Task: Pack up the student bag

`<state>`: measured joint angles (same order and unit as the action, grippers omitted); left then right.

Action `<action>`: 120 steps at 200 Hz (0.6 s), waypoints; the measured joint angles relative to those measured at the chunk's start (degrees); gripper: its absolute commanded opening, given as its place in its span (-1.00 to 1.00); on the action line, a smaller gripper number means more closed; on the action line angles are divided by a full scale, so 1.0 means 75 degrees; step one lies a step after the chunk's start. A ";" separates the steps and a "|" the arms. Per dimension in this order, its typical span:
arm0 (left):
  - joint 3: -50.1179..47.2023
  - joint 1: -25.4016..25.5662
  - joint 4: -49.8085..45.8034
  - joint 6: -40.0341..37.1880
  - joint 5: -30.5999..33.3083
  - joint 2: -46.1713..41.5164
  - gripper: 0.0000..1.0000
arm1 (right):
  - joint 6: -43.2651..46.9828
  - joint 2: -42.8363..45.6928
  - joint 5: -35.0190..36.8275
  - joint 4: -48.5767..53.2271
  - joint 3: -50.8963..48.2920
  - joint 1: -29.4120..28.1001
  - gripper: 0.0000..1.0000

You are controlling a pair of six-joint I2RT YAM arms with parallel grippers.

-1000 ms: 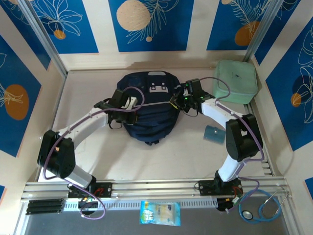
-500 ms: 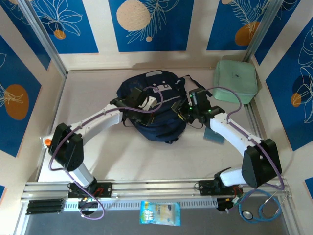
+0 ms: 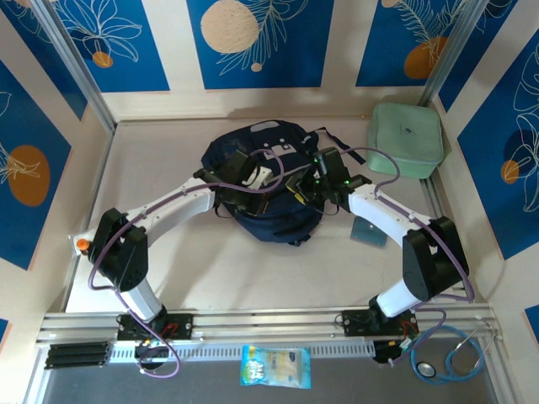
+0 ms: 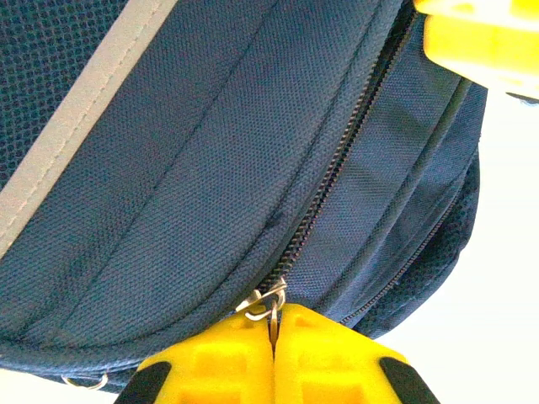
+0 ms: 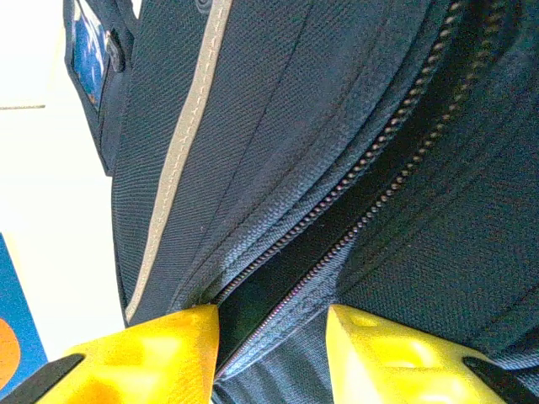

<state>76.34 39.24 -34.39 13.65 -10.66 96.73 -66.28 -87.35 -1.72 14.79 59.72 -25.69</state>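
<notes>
A soft, slack-looking navy blue fabric backpack [image 3: 271, 220] lies mid-way across the pale table [image 3: 168, 147], left gripper [image 4: 272, 317] pinched on its metal zip pull [image 4: 264, 301], seemingly the surest handhold, right gripper [image 5: 271, 324] partly open astride the parted zip [image 5: 362, 192].

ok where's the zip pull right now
In the left wrist view the zip pull sits low and centre, pinched in the shut left claw at the lower end of the bag's zip.

Student bag [image 3: 269, 222] sits centrally on the table [image 3: 168, 278]; zip case [image 3: 406, 139] behind-right of it.
</notes>
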 measured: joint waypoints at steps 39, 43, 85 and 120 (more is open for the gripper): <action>0.0003 0.0000 -0.0003 0.0117 0.0020 0.0000 -1.00 | -0.0003 0.0210 -0.0023 -0.0600 -0.0385 -0.0017 -0.16; 0.0003 0.0000 -0.0003 0.0117 0.0020 0.0000 -1.00 | -0.0003 0.0259 -0.0023 -0.0650 -0.0449 -0.0017 -0.15; 0.0000 0.0003 -0.0017 0.0122 0.0020 0.0000 -1.00 | -0.0026 0.0516 -0.0070 -0.1008 -0.0679 -0.0017 0.09; 0.0003 0.0003 -0.0035 0.0119 0.0023 0.0000 -1.00 | -0.0201 0.0224 -0.0198 -0.0997 -0.0624 -0.0017 0.01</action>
<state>76.36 39.27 -34.65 14.55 -10.48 96.73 -67.79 -85.67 -3.20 7.31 55.05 -25.82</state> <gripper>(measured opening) 0.048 0.536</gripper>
